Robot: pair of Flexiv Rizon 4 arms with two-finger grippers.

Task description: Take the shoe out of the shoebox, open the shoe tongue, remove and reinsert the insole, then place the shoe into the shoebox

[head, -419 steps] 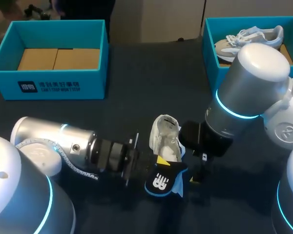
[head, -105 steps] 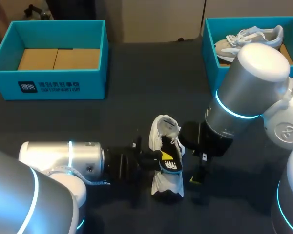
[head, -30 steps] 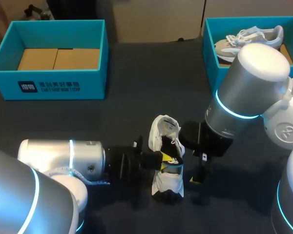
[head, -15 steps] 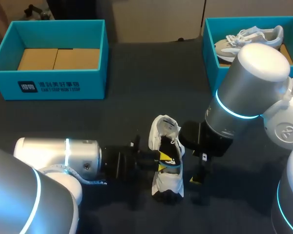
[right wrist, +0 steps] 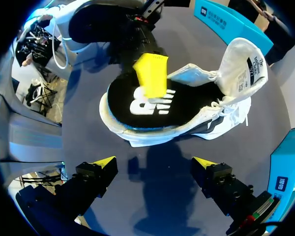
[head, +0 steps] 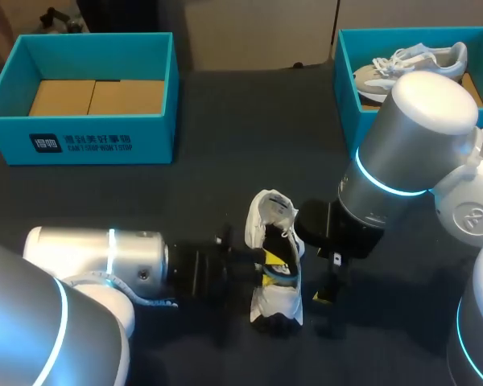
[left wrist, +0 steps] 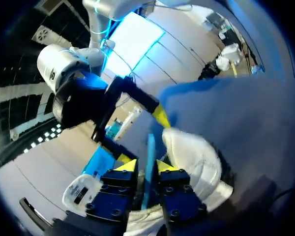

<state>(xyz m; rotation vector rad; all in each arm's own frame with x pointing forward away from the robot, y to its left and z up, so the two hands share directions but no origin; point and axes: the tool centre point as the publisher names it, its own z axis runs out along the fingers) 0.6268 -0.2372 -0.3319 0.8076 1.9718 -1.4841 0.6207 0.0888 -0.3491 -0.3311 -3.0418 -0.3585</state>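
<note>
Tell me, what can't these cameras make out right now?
Second shoe in the far right box: head view, partly covered by the right arm.
Right gripper: head view, nearly all hidden beneath its own wrist.
Whether the left gripper truly clamps the insole: right wrist view, the insole hides its underside.

The white shoe sits upright on the surface before me, tongue folded back. Its black insole, white logo showing, sits mostly inside, blue edge pinched in my left jaws. The teal shoebox stands well apart.
</note>
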